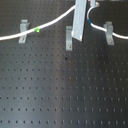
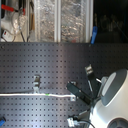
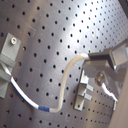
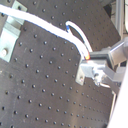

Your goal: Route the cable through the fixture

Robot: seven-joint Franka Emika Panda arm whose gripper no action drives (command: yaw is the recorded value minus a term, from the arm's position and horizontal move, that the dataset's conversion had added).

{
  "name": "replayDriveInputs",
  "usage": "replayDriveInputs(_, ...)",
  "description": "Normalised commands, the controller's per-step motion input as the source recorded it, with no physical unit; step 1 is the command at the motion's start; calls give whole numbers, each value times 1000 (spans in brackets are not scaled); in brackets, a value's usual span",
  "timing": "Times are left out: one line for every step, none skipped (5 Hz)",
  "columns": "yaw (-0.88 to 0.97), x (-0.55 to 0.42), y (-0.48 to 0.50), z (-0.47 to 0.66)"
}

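The white cable [image 1: 54,22] runs from the first exterior view's left through a fork-topped clip [image 1: 22,31], past its green mark [image 1: 37,30], and rises behind a silver-grey bar [image 1: 80,20]. It loops back down past the blue mark [image 1: 88,21] to the right clip [image 1: 108,32]. The narrow fixture [image 1: 68,36] stands below the raised cable, apart from it. In both wrist views my gripper [image 3: 92,57] [image 4: 92,56] is shut on the cable [image 3: 67,75] [image 4: 50,27], just above the fixture [image 3: 82,94] [image 4: 81,75].
The black perforated board [image 1: 60,90] carries all three clips. The arm's white body [image 2: 112,100] fills the second exterior view's lower right. Shelving with foil-wrapped items [image 2: 60,20] stands behind the board.
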Motion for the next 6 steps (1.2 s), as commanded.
replayDriveInputs(31,-82,-85,18)
replayDriveInputs(0,-62,-131,153)
replayDriveInputs(-340,-267,93,370)
replayDriveInputs(-643,-221,-28,341)
replayDriveInputs(97,-106,-6,13)
replayDriveInputs(157,-424,-148,106)
